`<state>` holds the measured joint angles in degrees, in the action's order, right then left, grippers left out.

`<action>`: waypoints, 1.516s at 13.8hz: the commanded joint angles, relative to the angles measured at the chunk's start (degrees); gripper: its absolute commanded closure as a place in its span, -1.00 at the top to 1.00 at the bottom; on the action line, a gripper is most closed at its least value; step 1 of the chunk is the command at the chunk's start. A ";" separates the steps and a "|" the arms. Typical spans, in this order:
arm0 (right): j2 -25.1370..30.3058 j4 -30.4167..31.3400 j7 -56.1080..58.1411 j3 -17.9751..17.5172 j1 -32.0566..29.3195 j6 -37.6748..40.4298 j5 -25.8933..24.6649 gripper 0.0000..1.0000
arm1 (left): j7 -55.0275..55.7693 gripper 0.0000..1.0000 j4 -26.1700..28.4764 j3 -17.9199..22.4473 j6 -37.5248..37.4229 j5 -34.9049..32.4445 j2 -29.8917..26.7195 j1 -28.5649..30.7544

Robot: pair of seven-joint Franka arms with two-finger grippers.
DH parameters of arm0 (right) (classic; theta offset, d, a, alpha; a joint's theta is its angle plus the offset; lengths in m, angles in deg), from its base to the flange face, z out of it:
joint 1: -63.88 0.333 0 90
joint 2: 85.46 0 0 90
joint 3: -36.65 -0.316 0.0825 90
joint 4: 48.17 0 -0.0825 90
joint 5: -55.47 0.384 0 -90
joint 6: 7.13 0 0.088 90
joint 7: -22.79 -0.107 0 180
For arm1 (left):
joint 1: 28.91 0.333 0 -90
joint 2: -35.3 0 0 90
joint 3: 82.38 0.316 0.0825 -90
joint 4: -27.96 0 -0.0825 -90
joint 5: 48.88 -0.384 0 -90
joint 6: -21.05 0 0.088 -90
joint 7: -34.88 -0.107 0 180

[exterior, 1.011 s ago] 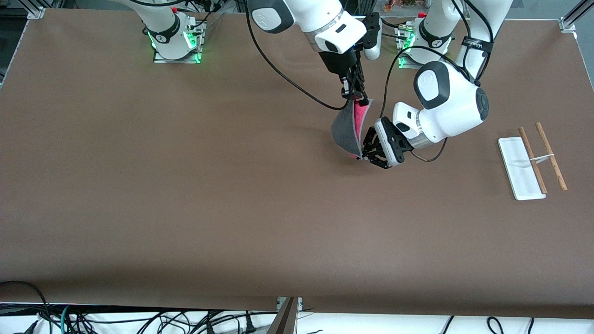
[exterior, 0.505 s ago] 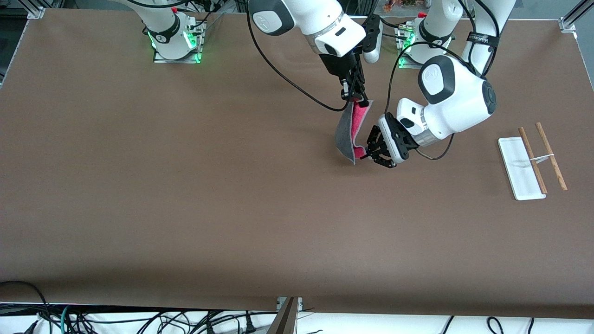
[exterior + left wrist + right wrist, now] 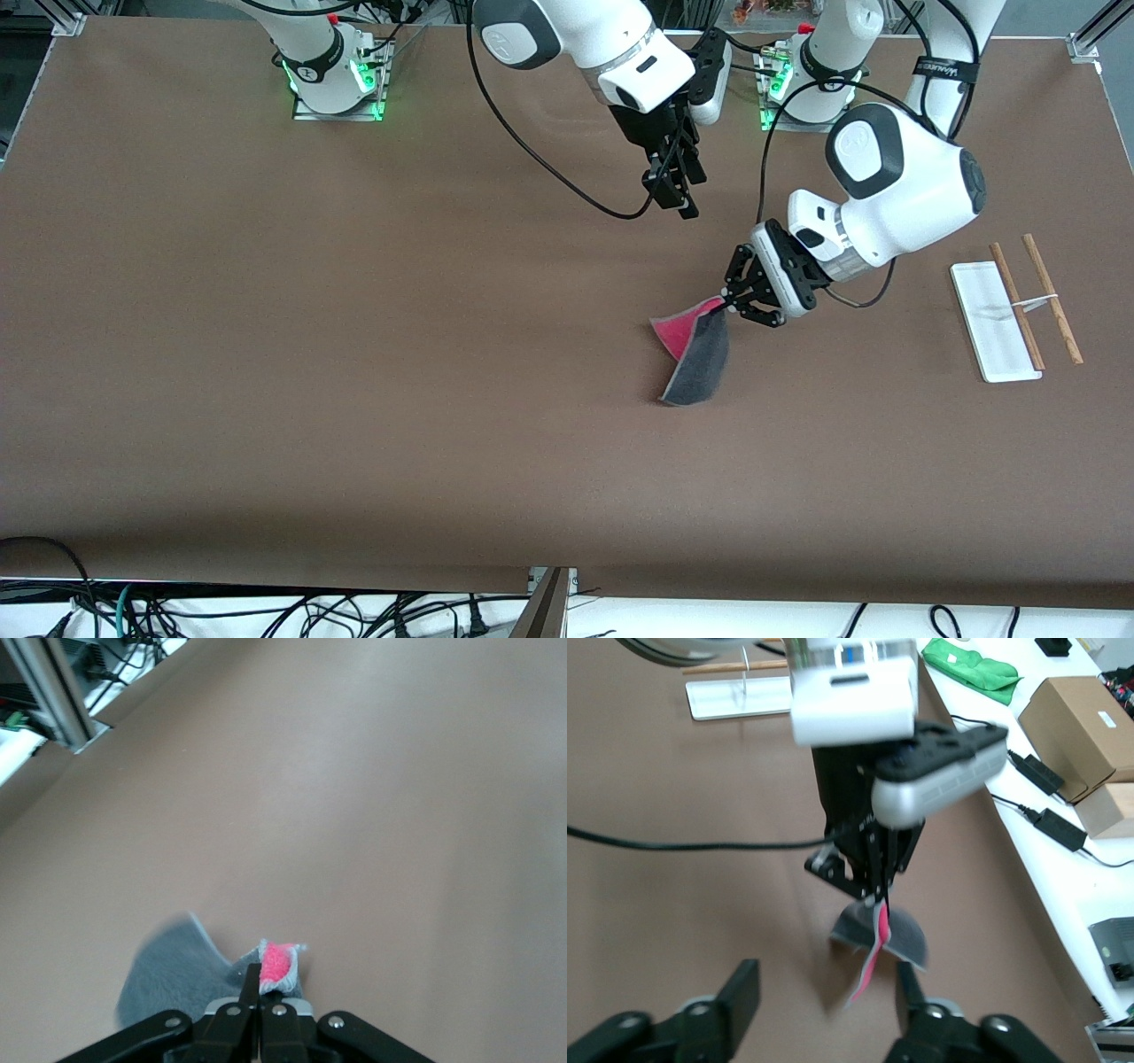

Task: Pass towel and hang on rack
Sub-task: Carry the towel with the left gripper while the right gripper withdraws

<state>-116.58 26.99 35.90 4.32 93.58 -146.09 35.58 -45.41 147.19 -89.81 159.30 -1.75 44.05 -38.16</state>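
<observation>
The towel (image 3: 700, 359), dark grey with a pink-red side, hangs from my left gripper (image 3: 729, 307) over the middle of the table. The left gripper is shut on one corner of it, and in the left wrist view the pink corner (image 3: 279, 962) sticks out past the closed fingertips of that gripper (image 3: 260, 981). My right gripper (image 3: 680, 197) is open and empty, up in the air nearer the bases. In the right wrist view, between that gripper's spread fingers (image 3: 824, 999), the towel (image 3: 879, 943) shows farther off. The rack (image 3: 1035, 299) stands on its white base (image 3: 979, 323) at the left arm's end of the table.
The rack also shows in the right wrist view (image 3: 735, 693). A white side surface past the table edge holds a green cloth (image 3: 970, 669), a cardboard box (image 3: 1076, 722) and power adapters (image 3: 1059, 828). Cables lie below the table's front edge (image 3: 354, 611).
My right gripper has let go of the towel and opened. My left gripper has carried the towel toward the rack's end; it now hangs from that gripper alone.
</observation>
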 commanded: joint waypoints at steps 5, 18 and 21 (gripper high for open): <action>1.67 -0.89 -0.36 -0.28 -7.45 0.70 12.58 1.00 | 0.40 -1.00 -0.05 -0.22 -11.41 -12.65 -6.63 14.23; 3.26 0.51 -8.55 12.98 -23.19 17.91 37.21 1.00 | -14.60 -1.00 -18.42 0.84 -40.60 -22.87 -0.05 40.78; 6.84 4.10 -8.71 17.90 -25.30 22.58 37.30 1.00 | -19.36 -1.00 -25.42 0.93 -43.85 -22.87 5.64 43.61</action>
<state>-114.64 26.41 27.75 19.60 69.70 -126.05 71.63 -61.94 129.18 -88.25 119.20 -23.50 44.46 4.23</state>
